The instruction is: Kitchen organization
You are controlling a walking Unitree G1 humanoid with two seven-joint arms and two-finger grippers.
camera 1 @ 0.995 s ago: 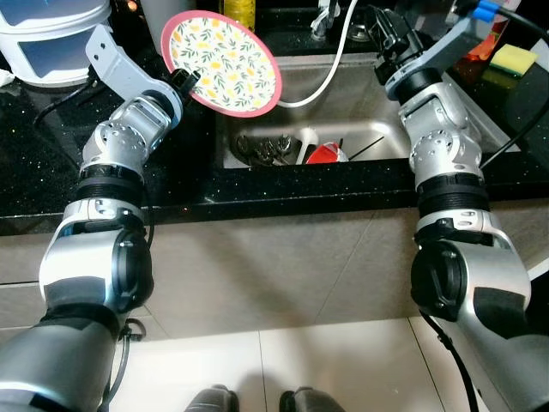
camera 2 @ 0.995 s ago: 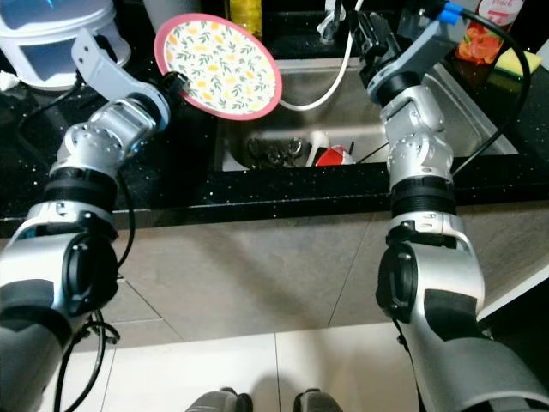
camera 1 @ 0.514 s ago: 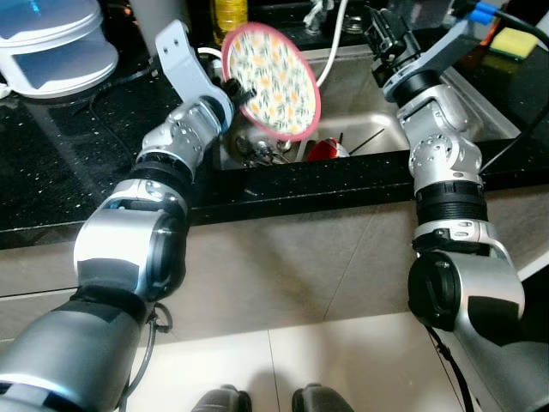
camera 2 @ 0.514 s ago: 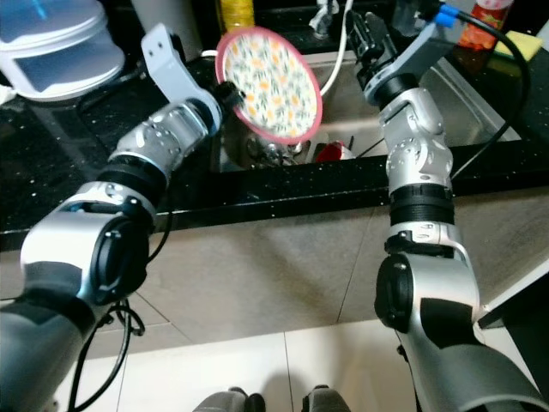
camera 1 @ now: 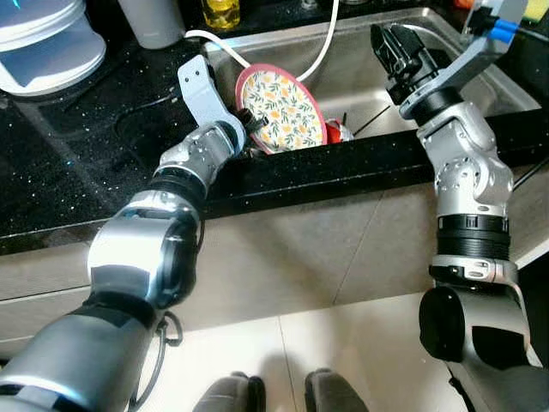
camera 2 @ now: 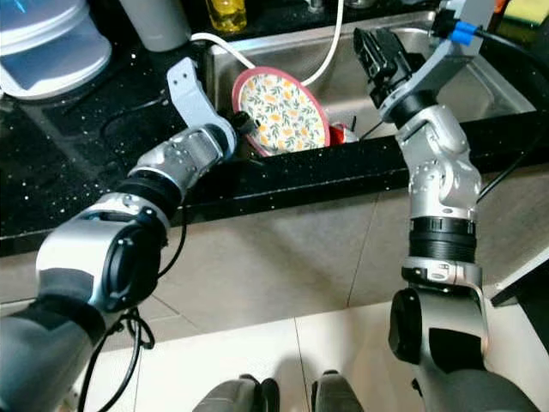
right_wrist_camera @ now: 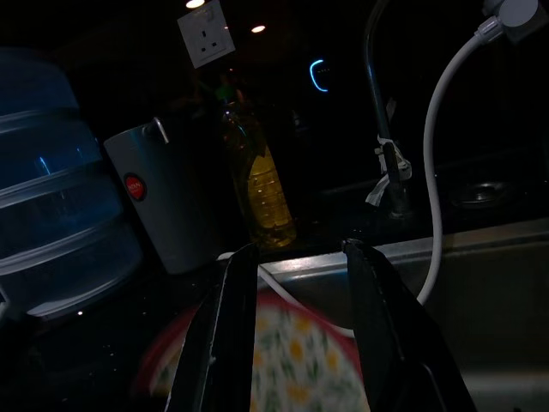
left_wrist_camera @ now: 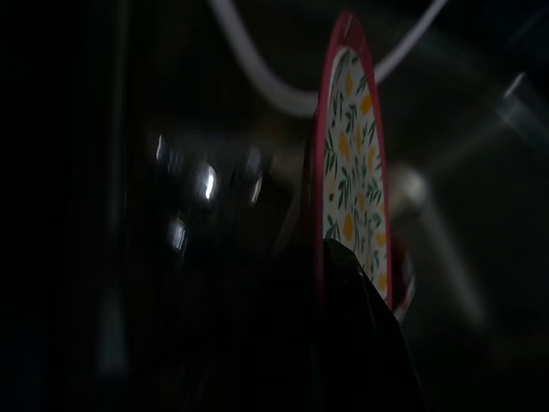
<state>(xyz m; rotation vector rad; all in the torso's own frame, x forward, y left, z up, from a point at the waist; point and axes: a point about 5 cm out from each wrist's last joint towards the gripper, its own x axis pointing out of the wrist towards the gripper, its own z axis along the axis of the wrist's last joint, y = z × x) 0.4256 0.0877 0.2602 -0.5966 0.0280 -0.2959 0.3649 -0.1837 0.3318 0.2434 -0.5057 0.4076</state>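
Left eye view: plate (camera 1: pixel 281 108), red rim, floral print, stands tilted on edge inside the sink (camera 1: pixel 480 64), at its left end, leaning over the front wall. Left gripper (camera 1: pixel 250 124) pinches the plate's lower left rim, fingers closed on it; left wrist view shows the plate (left_wrist_camera: pixel 353 180) edge-on, a black finger (left_wrist_camera: pixel 360 335) against its patterned face. Red item (camera 1: pixel 333 131) and some dark utensils sit just behind the plate on the sink floor, too hidden to identify. White hose (camera 1: pixel 322 51) curves down into the sink behind the plate.

Right gripper (camera 1: pixel 401 53) hovers above the sink's middle, apart from the plate, holding nothing; right wrist view shows its two fingers (right_wrist_camera: pixel 232 335) parted with a gap, blurred plate below them.

Black speckled countertop (camera 1: pixel 77 146) surrounds the sink. On it at the back left: grey cup (camera 1: pixel 147 19), yellow bottle (camera 1: pixel 220 12), blue-white container (camera 1: pixel 43 43). Faucet (right_wrist_camera: pixel 386 146) stands behind the sink. Robot's feet (camera 1: pixel 274 395) on tiled floor.
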